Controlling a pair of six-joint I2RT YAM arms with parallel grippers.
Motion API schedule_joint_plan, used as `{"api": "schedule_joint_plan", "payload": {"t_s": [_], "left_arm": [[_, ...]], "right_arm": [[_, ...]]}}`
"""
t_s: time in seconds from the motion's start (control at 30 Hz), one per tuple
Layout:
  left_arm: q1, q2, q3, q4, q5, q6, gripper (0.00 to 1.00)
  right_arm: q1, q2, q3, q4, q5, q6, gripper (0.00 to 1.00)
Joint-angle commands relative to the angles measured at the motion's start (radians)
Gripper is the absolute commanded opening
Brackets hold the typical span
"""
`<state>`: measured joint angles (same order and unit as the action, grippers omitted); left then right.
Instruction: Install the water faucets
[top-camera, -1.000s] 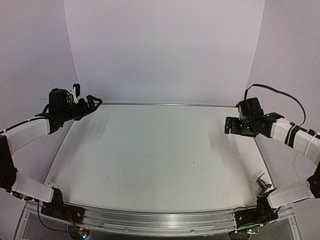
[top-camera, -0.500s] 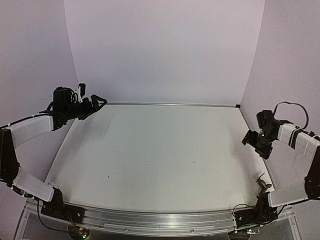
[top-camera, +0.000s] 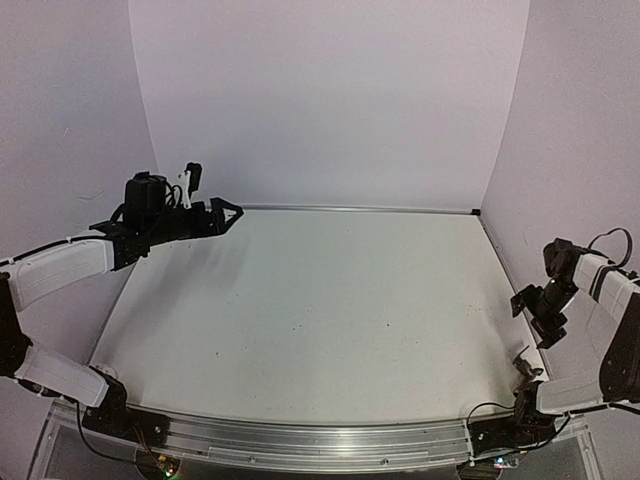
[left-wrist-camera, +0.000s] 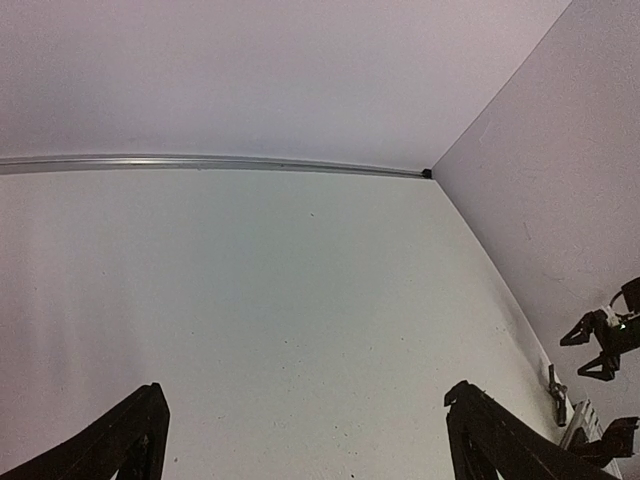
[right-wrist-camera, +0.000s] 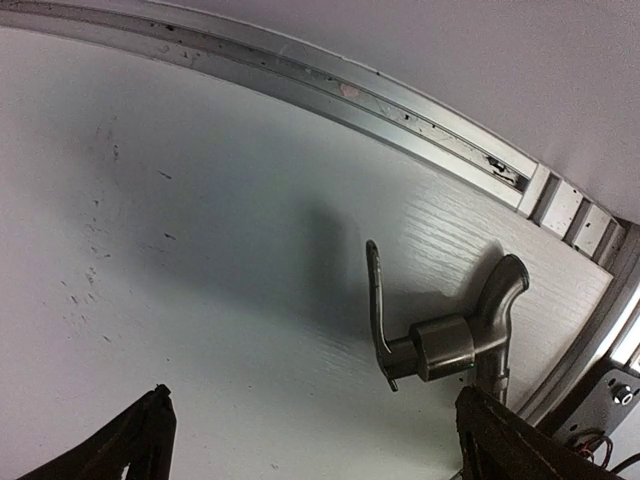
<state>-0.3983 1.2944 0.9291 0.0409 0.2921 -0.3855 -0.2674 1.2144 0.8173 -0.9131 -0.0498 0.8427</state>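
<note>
White table (top-camera: 320, 300), lilac walls (top-camera: 330, 100), metal rail (top-camera: 330, 209)

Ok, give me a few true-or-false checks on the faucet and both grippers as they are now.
1. The left gripper is open and empty. True.
2. The right gripper is shut on the faucet. False: it is open, and the faucet sits apart from it on the table.
3. The faucet sits mid-table. False: it is at the near right corner, by the right arm's base.
4. The faucet shows in the right wrist view. True.
</note>
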Motion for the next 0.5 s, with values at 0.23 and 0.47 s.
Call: {"api": "schedule_joint_plan", "payload": {"t_s": [0.23, 0.47], "left_arm": [[-0.046, -0.061, 0.034, -0.012, -0.076, 0.062, 1.0], [-0.047, -0.07, 0.033, -0.013, -0.077, 0.063, 1.0]], "right_arm": [[-0.008, 0.066, 0.023, -0.079, 0.046, -0.113, 0.91], [-0.008, 0.094, -0.054, 0.035, 0.026, -0.143, 0.73]]}}
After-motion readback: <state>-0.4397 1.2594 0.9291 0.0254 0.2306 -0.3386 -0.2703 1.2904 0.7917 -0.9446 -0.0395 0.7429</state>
